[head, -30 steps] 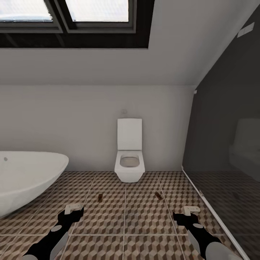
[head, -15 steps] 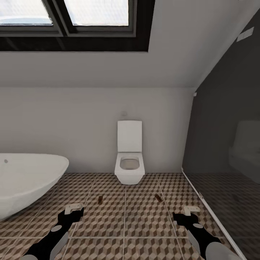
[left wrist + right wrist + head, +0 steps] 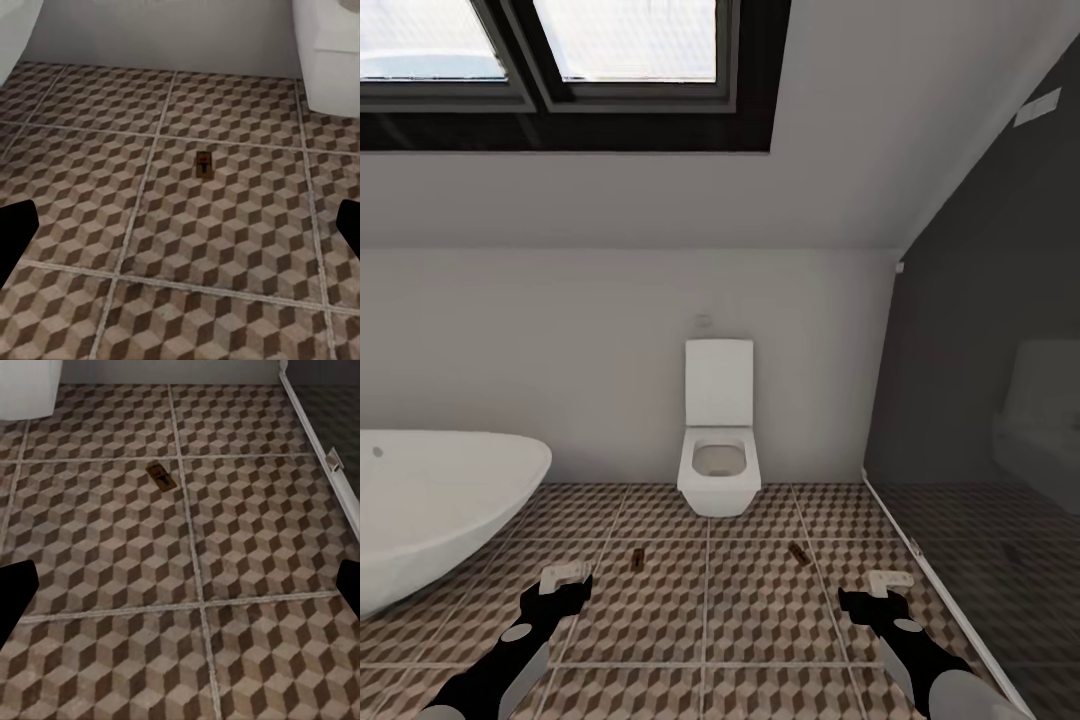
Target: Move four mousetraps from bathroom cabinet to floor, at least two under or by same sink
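Judging by their look, the two mousetraps lying on the bathroom floor [image 3: 710,600] ahead of me should weigh next to nothing: the left mousetrap [image 3: 637,559] and the right mousetrap [image 3: 796,553] are small flat brown boards, stiff like wood, with a red mark and what seem to be thin wire parts too small to make out. I would pinch such a board across its long edges, since it lies too flat to get under easily and could skid on the tile, and I would stay off the wire. My left gripper [image 3: 565,576] and my right gripper [image 3: 888,581] hang low over the tiles with nothing in them; in both wrist views the dark finger tips sit at opposite edges, so I read both as spread wide. Each trap lies near the far edge of a tile, well apart from the other, in front of the toilet [image 3: 719,443], a glossy white boxy form. The tiles carry a brown, beige and grey cube print with pale grout. A smooth white oval bathtub [image 3: 440,510] curves at my left, and a dark glass partition [image 3: 980,420] closes my right.
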`<state>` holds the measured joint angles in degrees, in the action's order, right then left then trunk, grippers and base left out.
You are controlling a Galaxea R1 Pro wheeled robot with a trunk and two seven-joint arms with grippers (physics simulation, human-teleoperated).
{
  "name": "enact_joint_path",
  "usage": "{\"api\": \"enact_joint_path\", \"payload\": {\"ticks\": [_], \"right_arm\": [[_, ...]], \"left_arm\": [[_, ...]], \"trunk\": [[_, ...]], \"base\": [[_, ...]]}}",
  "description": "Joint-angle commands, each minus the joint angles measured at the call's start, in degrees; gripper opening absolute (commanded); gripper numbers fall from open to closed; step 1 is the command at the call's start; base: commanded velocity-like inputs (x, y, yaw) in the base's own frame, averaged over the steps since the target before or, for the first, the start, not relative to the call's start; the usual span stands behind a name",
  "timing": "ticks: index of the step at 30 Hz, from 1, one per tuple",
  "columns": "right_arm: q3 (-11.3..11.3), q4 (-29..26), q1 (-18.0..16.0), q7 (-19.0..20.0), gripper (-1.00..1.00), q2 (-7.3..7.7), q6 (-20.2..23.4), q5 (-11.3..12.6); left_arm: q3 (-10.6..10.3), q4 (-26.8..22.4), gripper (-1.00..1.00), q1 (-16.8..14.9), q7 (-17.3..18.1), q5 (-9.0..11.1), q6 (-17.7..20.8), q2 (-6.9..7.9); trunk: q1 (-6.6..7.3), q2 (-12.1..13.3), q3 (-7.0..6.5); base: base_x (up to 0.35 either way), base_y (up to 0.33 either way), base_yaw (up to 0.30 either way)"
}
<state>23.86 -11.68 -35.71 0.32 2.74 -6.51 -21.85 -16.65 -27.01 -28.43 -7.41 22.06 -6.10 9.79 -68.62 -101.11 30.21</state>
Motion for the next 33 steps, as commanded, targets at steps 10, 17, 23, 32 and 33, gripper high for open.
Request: {"api": "enact_joint_path", "payload": {"ticks": [10, 17, 23, 32, 33], "right_arm": [[0.5, 0.1, -0.1, 0.0, 1.0, 0.01, -0.3, -0.6], [0.5, 0.1, -0.1, 0.0, 1.0, 0.05, -0.3, -0.6], [0.5, 0.1, -0.1, 0.0, 1.0, 0.06, -0.2, -0.6], [0.5, 2.0, 0.0, 0.0, 1.0, 0.51, -0.1, -0.4], [0.5, 2.6, 0.0, 0.0, 1.0, 0.82, -0.1, -0.3]], "left_arm": [[-0.5, 0.0, 1.0, 0.0, -0.4, 0.6, -0.2, 0.06], [-0.4, 0.1, 1.0, 0.0, -0.4, 0.6, -0.1, 0.09], [-0.2, 0.3, 1.0, 0.0, -0.4, 0.7, -0.1, 0.13], [-0.2, 5.5, 1.0, 0.0, -0.3, 0.8, -0.1, 0.18], [-0.2, 6.4, 1.0, 0.0, -0.3, 0.8, -0.1, 0.19]], "trunk": [[2.21, 4.0, -1.74], [3.75, 6.8, -2.99], [5.06, 9.2, -4.07], [7.04, 12.8, -5.69], [7.26, 13.2, -5.87]], "base": [[0.0, 0.0, 0.0], [0.0, 0.0, 0.0], [0.0, 0.0, 0.0], [0.0, 0.0, 0.0], [0.0, 0.0, 0.0]]}}
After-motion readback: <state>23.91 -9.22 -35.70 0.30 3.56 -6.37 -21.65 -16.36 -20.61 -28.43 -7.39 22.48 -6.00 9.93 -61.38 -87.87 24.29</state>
